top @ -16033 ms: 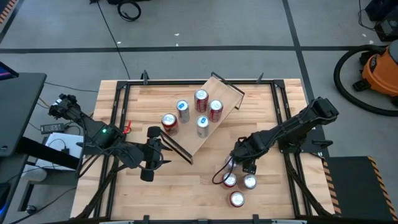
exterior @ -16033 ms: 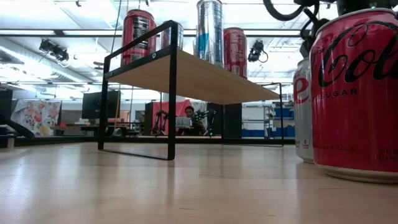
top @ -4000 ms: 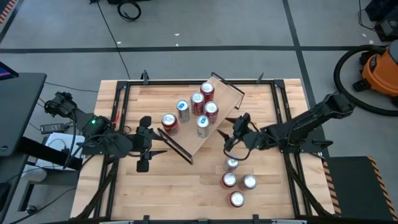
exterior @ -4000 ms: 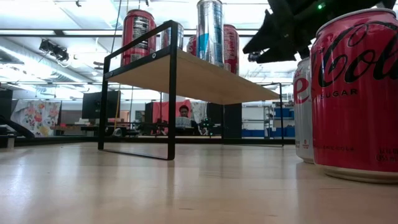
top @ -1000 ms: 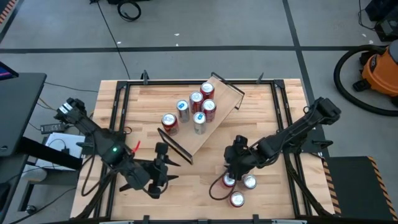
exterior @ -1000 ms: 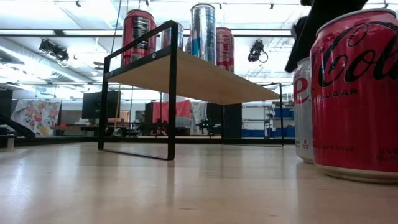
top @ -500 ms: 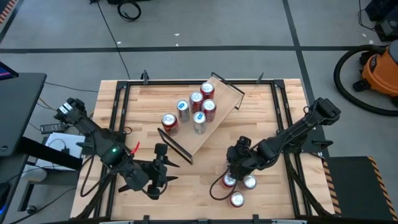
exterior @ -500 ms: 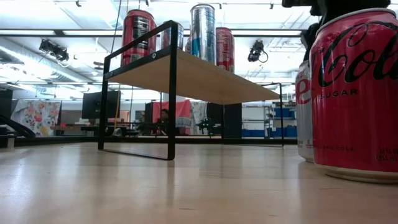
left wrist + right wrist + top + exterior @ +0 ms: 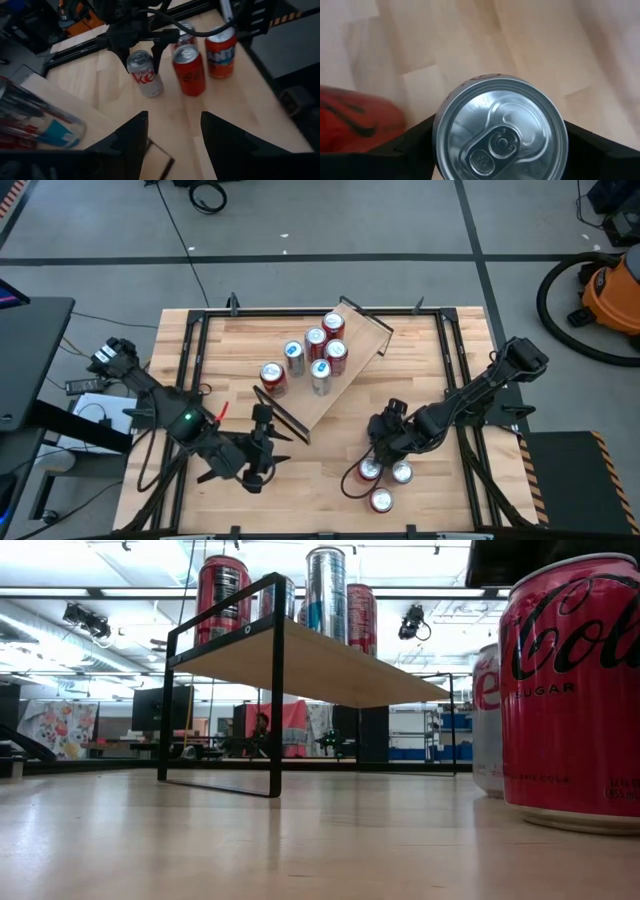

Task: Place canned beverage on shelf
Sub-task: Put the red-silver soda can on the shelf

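While the left arm waits high over the table's front-left part, the right arm works among the loose cans.

Left gripper [image 9: 262, 448]: fingers spread apart, nothing between them, hovering near the shelf's near end.

Shelf [image 9: 352, 352]: lies diagonally across the slatted table [image 9: 460, 490], from its middle toward the far edge; a black frame stands at each short end.

Cans on the shelf: six, all upright in one loose cluster. The red can [image 9: 271, 376] stands nearest the left gripper; of the others, three look red and two silver-blue.

Cans on the table: four, close together at front right — a silver Diet Coke can [image 9: 144, 73], a red Coke can [image 9: 189, 69], an orange Fanta can [image 9: 220, 51], and a fourth, mostly hidden behind them.

Right gripper [image 9: 139, 50]: fingers straddle the Diet Coke can from above; whether they press on it is hard to say.
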Action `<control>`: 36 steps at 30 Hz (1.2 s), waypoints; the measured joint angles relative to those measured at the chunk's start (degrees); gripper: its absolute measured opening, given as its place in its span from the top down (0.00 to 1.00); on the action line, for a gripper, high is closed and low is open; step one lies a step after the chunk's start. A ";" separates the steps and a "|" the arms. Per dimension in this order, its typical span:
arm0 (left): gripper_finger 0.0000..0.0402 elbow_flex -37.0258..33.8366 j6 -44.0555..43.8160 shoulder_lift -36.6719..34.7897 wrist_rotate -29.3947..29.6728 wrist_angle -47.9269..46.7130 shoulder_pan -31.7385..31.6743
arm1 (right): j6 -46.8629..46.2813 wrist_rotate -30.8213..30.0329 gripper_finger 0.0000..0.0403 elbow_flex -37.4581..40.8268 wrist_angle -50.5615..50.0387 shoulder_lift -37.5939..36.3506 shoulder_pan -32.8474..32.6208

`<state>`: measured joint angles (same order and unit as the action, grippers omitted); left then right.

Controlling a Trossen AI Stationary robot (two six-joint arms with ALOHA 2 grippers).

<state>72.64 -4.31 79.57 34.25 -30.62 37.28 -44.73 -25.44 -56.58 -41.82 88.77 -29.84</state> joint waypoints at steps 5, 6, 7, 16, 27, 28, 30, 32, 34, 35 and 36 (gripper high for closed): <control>0.52 0.00 8.58 -0.02 0.17 0.05 -1.65 | 2.86 -2.59 0.21 0.36 -4.08 -3.14 0.58; 0.52 0.00 10.47 -0.02 -0.05 0.21 -1.91 | 3.39 -2.88 0.20 0.33 -4.70 -4.58 0.95; 0.52 0.00 12.11 -0.02 -0.94 0.80 -2.36 | 3.82 -3.21 0.20 0.28 -5.38 -6.08 1.40; 0.52 0.09 16.96 -0.02 -16.42 5.07 -7.92 | 12.25 -2.09 0.20 -2.39 -10.12 -20.87 10.63; 0.52 -16.14 15.92 -5.96 -15.62 20.21 -5.82 | 26.81 -0.09 0.19 -20.19 -20.69 -18.74 24.44; 0.52 -17.55 15.78 -7.31 -15.48 20.20 -5.62 | 28.95 0.73 0.19 -21.94 -20.60 -17.78 26.51; 0.52 -19.69 15.66 -10.32 -15.35 21.03 -5.26 | 32.49 2.31 0.19 -25.46 -20.80 -15.66 30.92; 0.52 -21.91 15.71 -14.53 -14.43 20.88 -4.52 | 35.94 3.94 0.19 -28.12 -20.84 -13.79 35.33; 0.52 -24.08 15.77 -18.90 -13.49 20.35 -3.87 | 38.98 6.52 0.19 -30.79 -20.22 -11.10 39.72; 0.52 -25.29 15.68 -20.95 -13.06 19.52 -3.83 | 40.26 7.98 0.19 -32.12 -20.19 -9.60 41.81; 0.52 -26.40 15.66 -22.93 -12.91 18.88 -3.85 | 41.42 9.57 0.19 -33.34 -20.44 -8.16 43.79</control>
<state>46.24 11.35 56.64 21.34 -11.74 33.43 -3.31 -15.86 -89.93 -62.26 80.61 13.94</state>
